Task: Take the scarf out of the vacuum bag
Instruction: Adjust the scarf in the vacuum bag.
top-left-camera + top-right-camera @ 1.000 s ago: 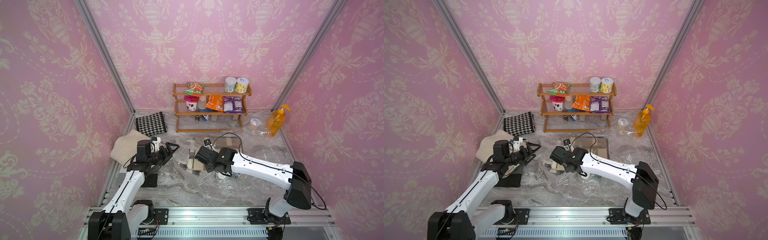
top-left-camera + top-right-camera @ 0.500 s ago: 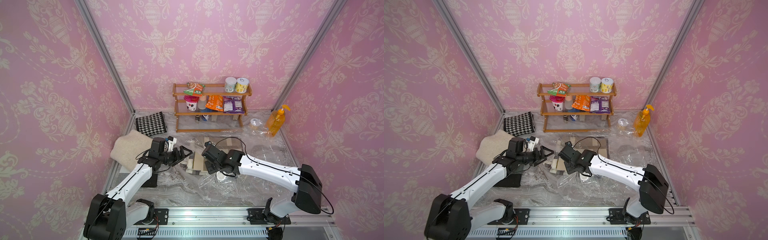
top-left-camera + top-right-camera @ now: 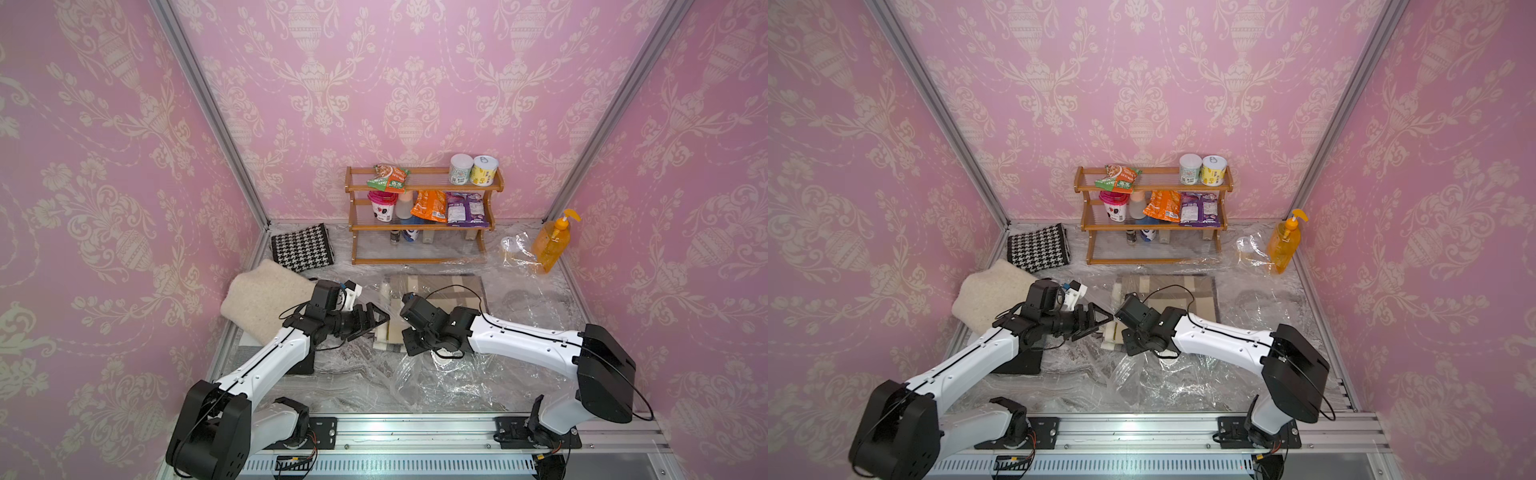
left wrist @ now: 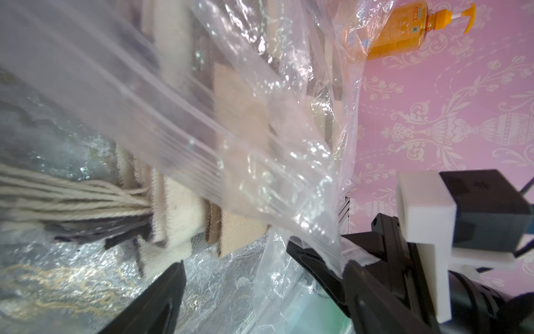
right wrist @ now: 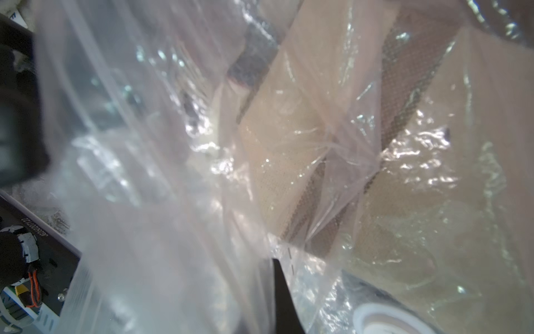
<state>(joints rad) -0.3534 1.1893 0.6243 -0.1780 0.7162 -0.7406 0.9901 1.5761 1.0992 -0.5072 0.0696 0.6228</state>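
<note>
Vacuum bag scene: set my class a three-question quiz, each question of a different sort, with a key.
1. True or false: the right gripper is shut on plastic of the vacuum bag.
2. Where does the orange pump bottle stand? A inside the bag; B on the table, to one side of the wooden rack; C on the rack's top shelf.
3. Fill the gap: the jaws of the left gripper stand ____ near the plaid scarf.
Key: 1 true; 2 B; 3 open.
</note>
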